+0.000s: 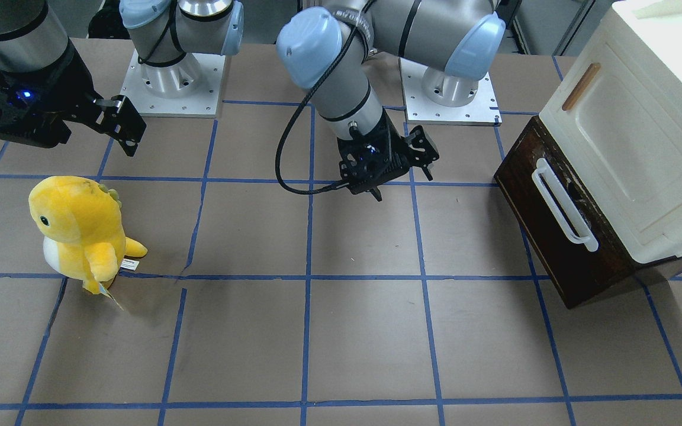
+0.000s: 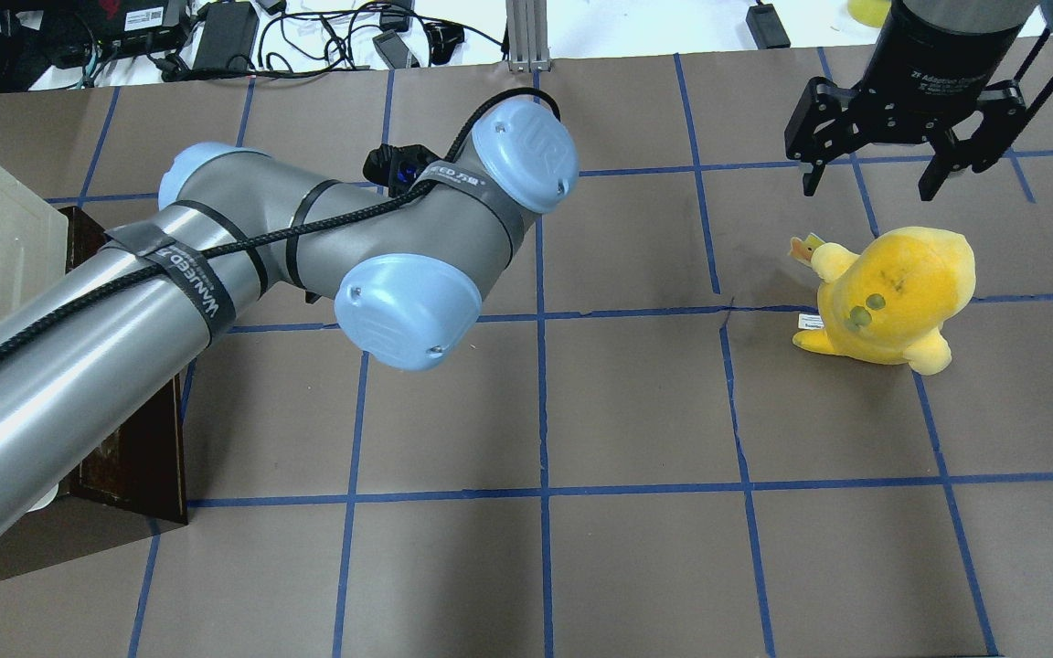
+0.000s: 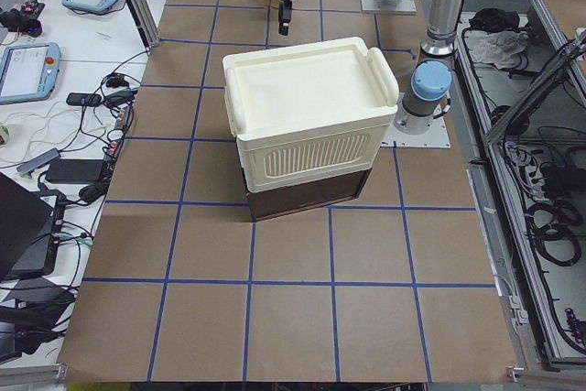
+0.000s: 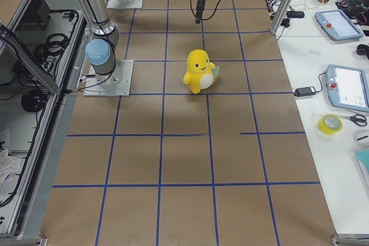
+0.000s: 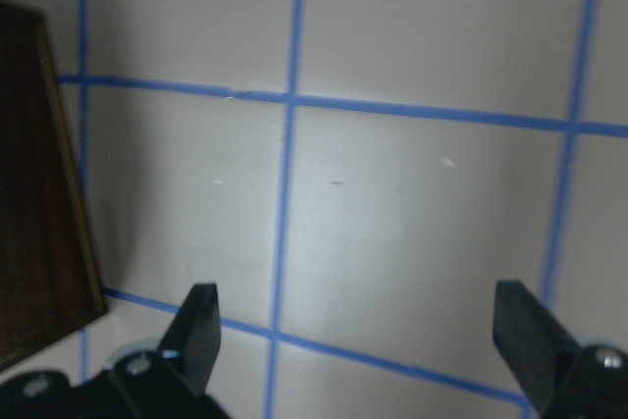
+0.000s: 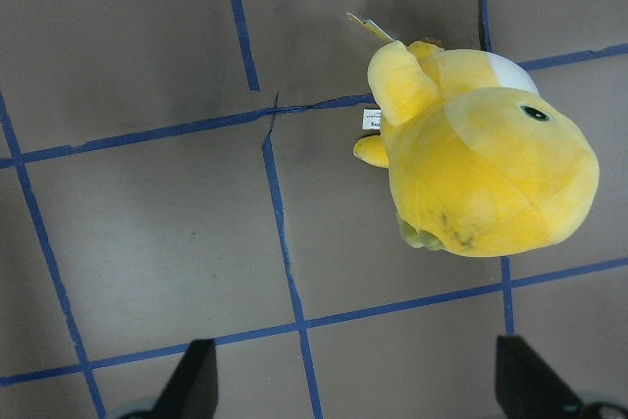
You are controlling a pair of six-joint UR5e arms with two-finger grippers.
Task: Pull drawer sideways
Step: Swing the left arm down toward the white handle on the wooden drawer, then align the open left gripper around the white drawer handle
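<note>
The drawer (image 1: 554, 236) has a dark brown wooden front and a long white bar handle (image 1: 563, 204). It sits under the cream cabinet (image 1: 643, 148) at the table's left end, and none of its interior shows. It also shows in the exterior left view (image 3: 307, 200) and at the left edge of the left wrist view (image 5: 39, 203). My left gripper (image 1: 403, 177) is open and empty, well above the table and about one grid square from the drawer front; the left wrist view (image 5: 358, 331) shows its fingers wide apart. My right gripper (image 2: 869, 178) is open and empty, raised near the plush.
A yellow plush toy (image 1: 80, 231) stands on the table's right half, below my right gripper in the right wrist view (image 6: 481, 164). The cabinet door carries a small wooden handle (image 1: 581, 87). Brown paper with blue tape lines covers the table (image 1: 364, 331).
</note>
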